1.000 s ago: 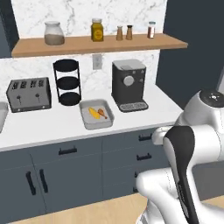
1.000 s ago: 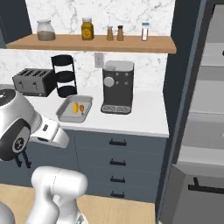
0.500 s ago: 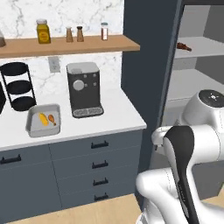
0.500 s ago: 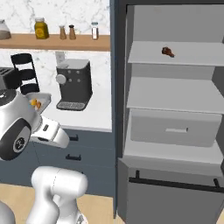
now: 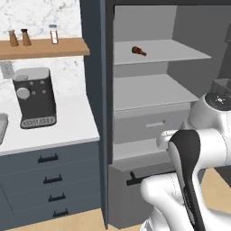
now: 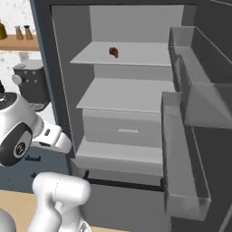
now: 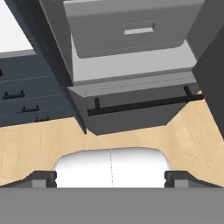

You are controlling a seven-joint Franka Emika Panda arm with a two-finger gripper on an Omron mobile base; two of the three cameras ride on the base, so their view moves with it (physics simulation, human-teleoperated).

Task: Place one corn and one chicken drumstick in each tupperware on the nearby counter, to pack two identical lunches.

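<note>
I face open fridge; chicken drumstick (image 6: 113, 52) lies on top shelf (image 6: 136, 56), my likely pickup. Gripper (image 7: 111, 176) tucked low, fingers wide, empty.

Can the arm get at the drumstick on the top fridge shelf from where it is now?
Probably yes, with a long reach. The drumstick lies alone on the top shelf of the open fridge, nothing in front of it, but the arm is folded low near the base.

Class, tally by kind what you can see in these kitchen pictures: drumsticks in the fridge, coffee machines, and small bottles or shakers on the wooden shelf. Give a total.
chicken drumstick: 1
coffee machine: 1
shakers and bottle on the wooden shelf: 3
Total: 5
</note>
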